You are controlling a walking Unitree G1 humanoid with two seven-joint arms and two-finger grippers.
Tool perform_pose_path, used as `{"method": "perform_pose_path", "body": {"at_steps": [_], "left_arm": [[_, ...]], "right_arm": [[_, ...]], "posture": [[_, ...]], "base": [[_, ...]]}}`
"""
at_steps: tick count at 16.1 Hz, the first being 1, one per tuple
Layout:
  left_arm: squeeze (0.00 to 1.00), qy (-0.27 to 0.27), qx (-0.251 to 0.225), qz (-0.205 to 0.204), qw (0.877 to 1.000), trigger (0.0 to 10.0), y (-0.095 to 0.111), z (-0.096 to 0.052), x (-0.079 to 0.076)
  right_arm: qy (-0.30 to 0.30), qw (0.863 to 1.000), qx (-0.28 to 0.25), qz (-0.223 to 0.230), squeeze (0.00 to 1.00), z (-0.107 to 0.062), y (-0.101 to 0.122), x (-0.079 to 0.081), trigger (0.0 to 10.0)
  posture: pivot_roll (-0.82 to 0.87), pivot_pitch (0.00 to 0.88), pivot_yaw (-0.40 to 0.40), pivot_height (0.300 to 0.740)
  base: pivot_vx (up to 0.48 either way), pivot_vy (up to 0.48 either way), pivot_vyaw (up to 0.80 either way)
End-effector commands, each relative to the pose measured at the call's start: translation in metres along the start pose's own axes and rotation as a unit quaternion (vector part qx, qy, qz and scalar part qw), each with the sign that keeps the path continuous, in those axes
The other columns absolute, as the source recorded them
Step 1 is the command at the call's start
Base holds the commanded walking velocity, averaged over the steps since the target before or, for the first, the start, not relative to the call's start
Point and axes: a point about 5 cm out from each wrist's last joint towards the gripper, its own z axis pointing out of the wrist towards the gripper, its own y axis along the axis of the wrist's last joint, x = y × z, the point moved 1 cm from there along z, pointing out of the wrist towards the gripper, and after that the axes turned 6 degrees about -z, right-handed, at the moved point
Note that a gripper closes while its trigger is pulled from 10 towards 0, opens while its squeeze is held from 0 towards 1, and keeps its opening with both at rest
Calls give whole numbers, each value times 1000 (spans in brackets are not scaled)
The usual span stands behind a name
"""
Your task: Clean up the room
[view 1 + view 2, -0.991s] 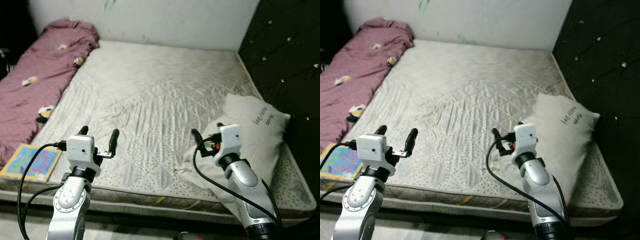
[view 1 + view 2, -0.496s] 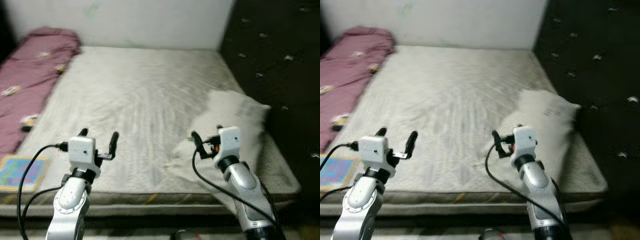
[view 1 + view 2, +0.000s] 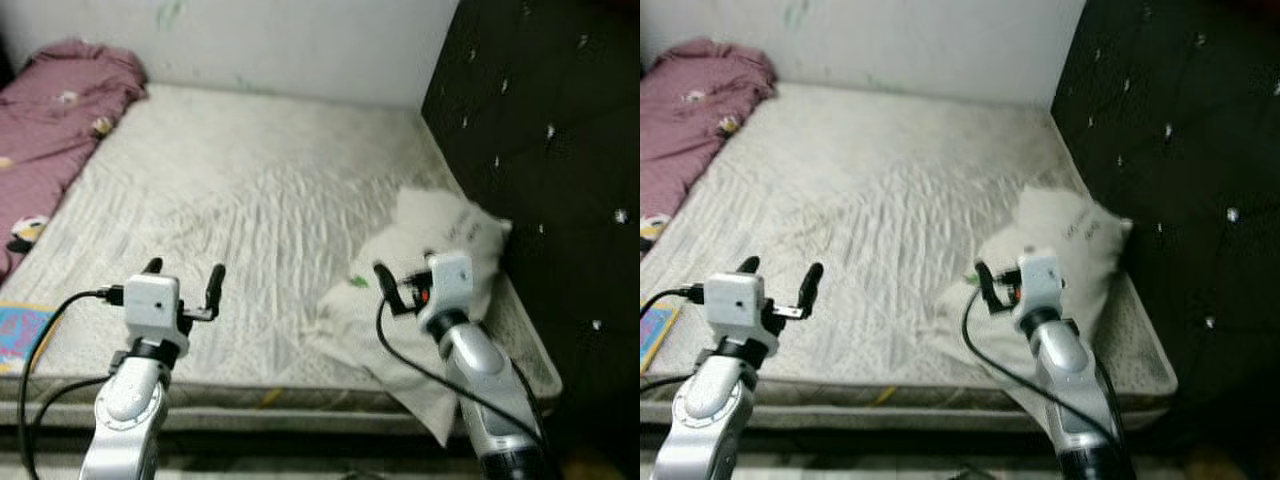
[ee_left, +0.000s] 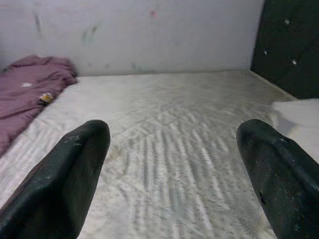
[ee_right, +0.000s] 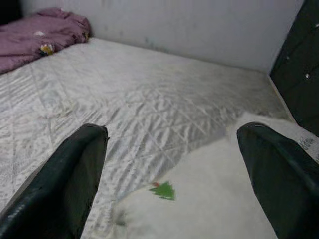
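- Right wrist view puts the crumpled white fabric pillow (image 5: 209, 209) just beneath the wide-open right tool (image 3: 400, 285), against the dark tufted headboard (image 3: 540, 120).
- Left tool (image 3: 183, 283) (also wide, empty) is well apart from the pillow.

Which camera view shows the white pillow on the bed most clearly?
The left eye view shows the pillow best: its whole shape lies by the dark headboard, behind the right gripper. The right eye view shows it similarly. The right wrist view gives a close part, the left wrist view just an edge.
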Motion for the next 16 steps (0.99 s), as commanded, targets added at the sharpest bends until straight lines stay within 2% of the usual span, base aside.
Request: {"method": "perform_pose_path", "body": {"at_steps": [1, 9, 16], "left_arm": [[0, -5, -1, 4, 1000, 10000, 1, 1, -3], [0, -4, -5, 2, 1000, 10000, 1, 4, -3], [0, -6, -11, -20, 1000, 10000, 2, 3, -4]], "right_arm": [[-8, 1000, 5, 2, 0, 0, -2, -4, 10000], [-8, 1000, 4, -1, 0, 2, -2, -5, 10000], [-5, 1000, 4, -4, 0, 1, -2, -5, 10000]], "posture": [[32, 0, -43, 740], [30, 0, -45, 740], [27, 0, -47, 740]], "base": [[0, -442, 0], [0, -452, 0], [0, 0, 0]]}}
